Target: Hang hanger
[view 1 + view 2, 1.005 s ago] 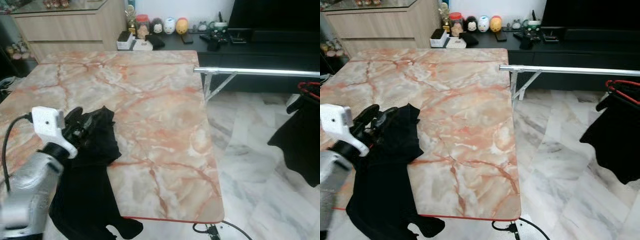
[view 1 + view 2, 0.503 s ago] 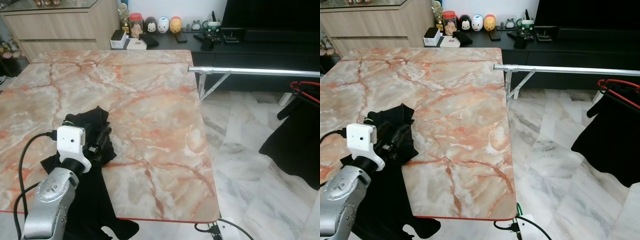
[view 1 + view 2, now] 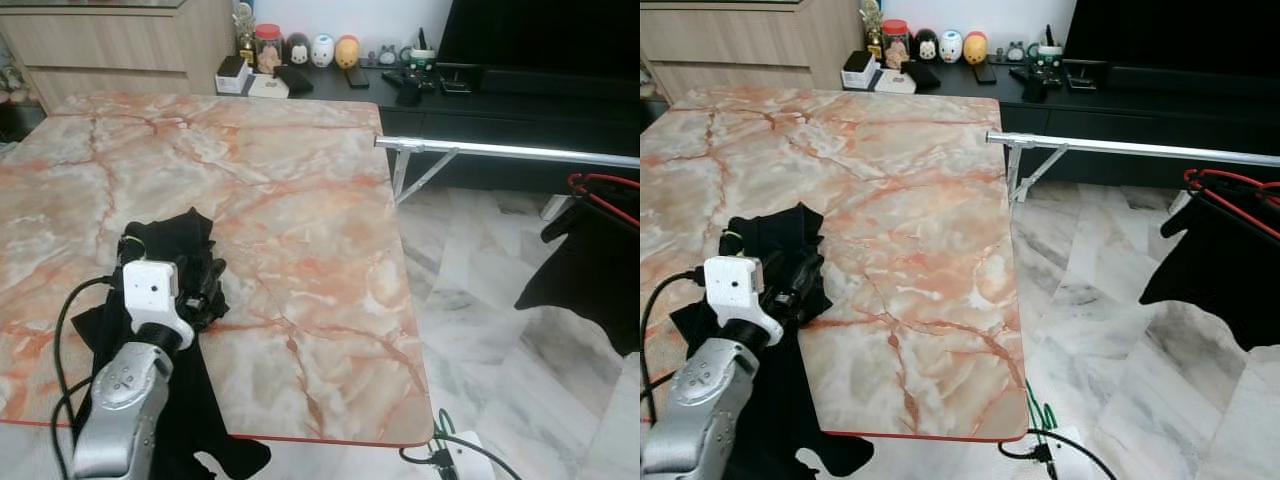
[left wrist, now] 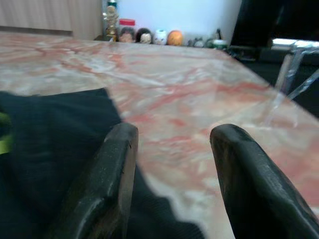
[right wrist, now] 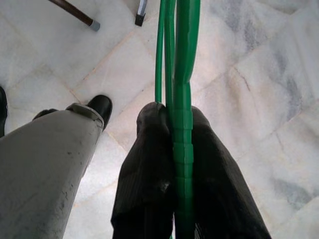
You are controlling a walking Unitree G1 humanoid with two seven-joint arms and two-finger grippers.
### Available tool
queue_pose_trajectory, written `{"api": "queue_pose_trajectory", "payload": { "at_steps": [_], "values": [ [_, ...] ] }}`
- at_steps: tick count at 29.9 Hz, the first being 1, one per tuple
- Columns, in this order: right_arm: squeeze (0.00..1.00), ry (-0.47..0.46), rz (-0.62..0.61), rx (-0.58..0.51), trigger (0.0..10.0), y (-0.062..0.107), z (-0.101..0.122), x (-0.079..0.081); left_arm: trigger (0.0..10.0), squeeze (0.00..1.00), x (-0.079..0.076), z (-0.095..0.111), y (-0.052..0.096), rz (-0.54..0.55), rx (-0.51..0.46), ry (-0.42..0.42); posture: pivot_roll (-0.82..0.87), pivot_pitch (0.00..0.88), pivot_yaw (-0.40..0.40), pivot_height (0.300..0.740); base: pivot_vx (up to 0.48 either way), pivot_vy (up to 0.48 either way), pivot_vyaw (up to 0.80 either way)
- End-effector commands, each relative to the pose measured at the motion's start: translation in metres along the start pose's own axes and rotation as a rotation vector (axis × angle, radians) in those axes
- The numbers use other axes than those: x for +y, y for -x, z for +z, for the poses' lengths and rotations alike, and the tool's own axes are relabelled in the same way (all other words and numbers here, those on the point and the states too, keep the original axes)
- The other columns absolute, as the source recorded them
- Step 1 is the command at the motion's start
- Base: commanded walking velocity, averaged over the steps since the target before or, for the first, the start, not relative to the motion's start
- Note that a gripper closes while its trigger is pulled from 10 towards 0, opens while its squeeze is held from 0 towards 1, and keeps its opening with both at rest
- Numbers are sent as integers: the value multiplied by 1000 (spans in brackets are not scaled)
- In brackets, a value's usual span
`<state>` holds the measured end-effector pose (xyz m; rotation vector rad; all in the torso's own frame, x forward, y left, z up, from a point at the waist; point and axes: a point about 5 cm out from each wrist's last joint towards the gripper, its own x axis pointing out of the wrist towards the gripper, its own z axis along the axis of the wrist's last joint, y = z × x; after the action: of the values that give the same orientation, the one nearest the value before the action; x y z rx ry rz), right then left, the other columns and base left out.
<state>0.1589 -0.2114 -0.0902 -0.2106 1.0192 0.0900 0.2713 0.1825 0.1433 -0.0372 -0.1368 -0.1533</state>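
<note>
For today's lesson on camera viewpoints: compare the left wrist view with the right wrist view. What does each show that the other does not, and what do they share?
Left wrist view alone: the left gripper, fingers apart, low over the marble table, beside a black garment, with figurines beyond.

Right wrist view alone: the right gripper shut on a green hanger, above a pale tiled floor, with the robot's grey leg alongside.

Shared: each looks along its own gripper's two black fingers.

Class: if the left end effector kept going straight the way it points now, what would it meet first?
Probably nothing soon: the left end effector, fingers apart over the black garment, points across bare pink-veined marble tabletop; depth is unclear.
</note>
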Motion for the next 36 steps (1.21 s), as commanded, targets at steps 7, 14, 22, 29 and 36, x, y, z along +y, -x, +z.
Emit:
{"api": "queue_pose_trajectory", "payload": {
  "at_steps": [7,14,22,29,36],
  "values": [
    [0,-5,2,6,10000,1,-4,3,10000,0,-11,4,-8,-40,-25,15,73,56,-53,740,0,0,0],
    [0,-15,10,8,10000,0,-6,8,10000,0,-9,6,-11,-52,-36,18,73,50,-32,740,-34,0,0],
    [0,-20,14,11,10000,1,-7,9,10000,0,-14,6,-10,-62,-39,35,78,43,-29,740,-257,0,0],
    [0,-22,16,12,10000,1,-8,10,10000,0,-13,6,-10,-62,-40,33,80,36,-28,740,-316,0,0],
    [0,-23,17,10,10000,1,-8,11,10000,0,-13,7,-10,-65,-41,30,80,45,-26,740,-329,0,0]
  ]
}}
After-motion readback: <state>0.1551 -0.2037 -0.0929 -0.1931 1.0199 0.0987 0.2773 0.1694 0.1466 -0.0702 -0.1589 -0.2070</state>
